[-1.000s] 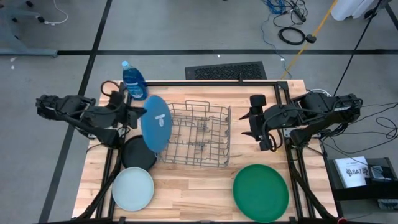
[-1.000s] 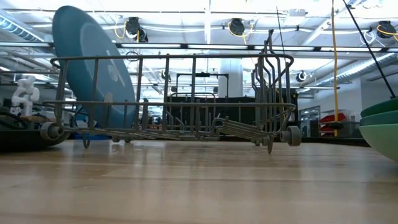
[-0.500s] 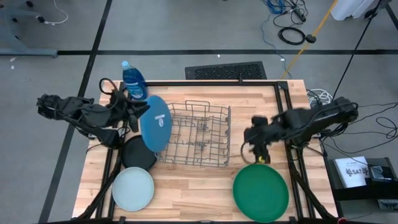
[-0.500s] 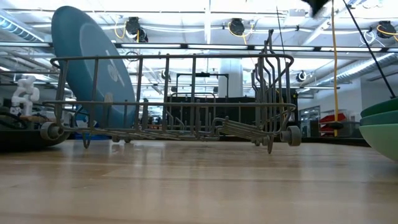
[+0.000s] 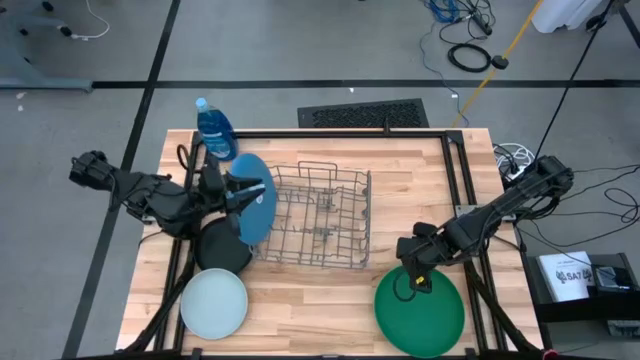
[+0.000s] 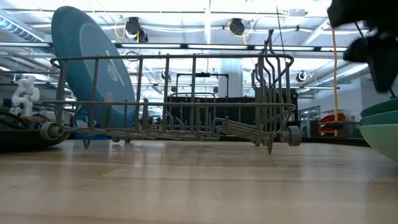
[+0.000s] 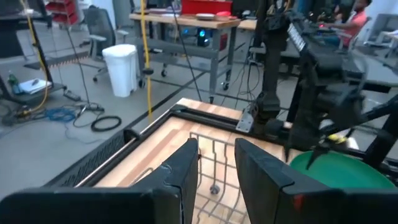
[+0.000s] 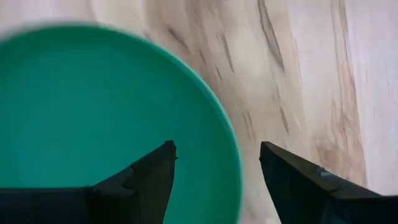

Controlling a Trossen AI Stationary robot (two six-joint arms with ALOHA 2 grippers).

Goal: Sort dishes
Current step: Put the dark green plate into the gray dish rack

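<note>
So the right gripper (image 5: 418,281) is down low over the rim of the big dark green round plate (image 5: 420,310), which lies flat near the front right corner of the light wooden table (image 5: 310,300). In the right wrist view its 2 dark fingers (image 8: 143,177) are spread apart with the plate's edge showing between them, and nothing is clamped in there. That green plate seems to sit on top of a lighter green plate (image 6: 380,140): the low view shows 2 stacked rims at the right edge, dark over pale. Over on the left, the left gripper (image 5: 258,189) is held high above the large blue round plate (image 5: 256,199), which stands tilted on edge at the left end of the grey wire dish rack (image 5: 318,215). The left wrist view shows its fingers (image 7: 186,168) with a narrow gap and nothing caught between them, just the rack and table beyond. The small black round plate (image 5: 222,250) lies flat on the table just in front of the blue one, and the pale blue-white round plate (image 5: 213,304) lies flat near the front left corner, its edge just beside the black one. A blue soap bottle (image 5: 214,128) stands at the back left corner of the table.
</note>
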